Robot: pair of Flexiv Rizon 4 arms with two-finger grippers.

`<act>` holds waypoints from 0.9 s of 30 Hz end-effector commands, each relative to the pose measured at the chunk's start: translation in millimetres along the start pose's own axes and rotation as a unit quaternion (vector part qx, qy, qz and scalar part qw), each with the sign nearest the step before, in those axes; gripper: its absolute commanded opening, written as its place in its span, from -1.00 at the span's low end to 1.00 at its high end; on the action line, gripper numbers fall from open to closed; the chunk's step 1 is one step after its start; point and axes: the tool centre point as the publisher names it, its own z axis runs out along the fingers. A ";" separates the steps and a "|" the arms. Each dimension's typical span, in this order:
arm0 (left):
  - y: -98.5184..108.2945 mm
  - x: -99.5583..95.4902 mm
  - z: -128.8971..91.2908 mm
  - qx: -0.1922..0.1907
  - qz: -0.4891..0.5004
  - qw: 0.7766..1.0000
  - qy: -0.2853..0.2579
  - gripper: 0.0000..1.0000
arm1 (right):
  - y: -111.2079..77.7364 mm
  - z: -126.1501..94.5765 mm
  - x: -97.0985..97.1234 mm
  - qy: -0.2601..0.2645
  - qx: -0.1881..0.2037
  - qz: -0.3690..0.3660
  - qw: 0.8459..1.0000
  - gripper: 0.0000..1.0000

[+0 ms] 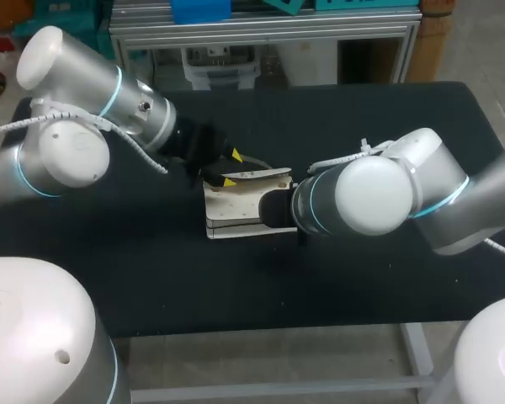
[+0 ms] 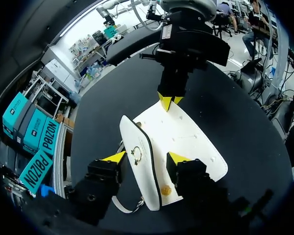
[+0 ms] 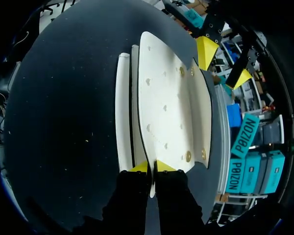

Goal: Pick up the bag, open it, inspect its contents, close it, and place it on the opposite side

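White bag (image 1: 236, 210) on the black table (image 1: 151, 269), both my grippers at it.
Right gripper (image 3: 152, 167) pinched its flap edge; left gripper (image 2: 147, 157) straddled it, fingers spread.

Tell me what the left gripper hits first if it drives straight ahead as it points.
The white bag: its raised edge sits between the open fingers of the left gripper. Beyond, roughly in line, is the right gripper; depth is unclear.
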 end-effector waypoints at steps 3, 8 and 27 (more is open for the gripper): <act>-4.8 19.6 -3.5 -0.028 0.009 0.998 -0.049 0.60 | -3.0 2.5 4.9 -0.017 -0.007 0.000 1.000 -1.00; -1.6 18.4 7.9 -0.050 -0.001 0.997 -0.055 0.65 | -3.0 2.5 4.9 -0.017 -0.007 0.000 1.000 -1.00; 27.0 -10.5 38.3 -0.073 -0.047 0.996 -0.029 -0.01 | -3.0 2.5 4.9 -0.017 -0.007 0.000 1.000 -1.00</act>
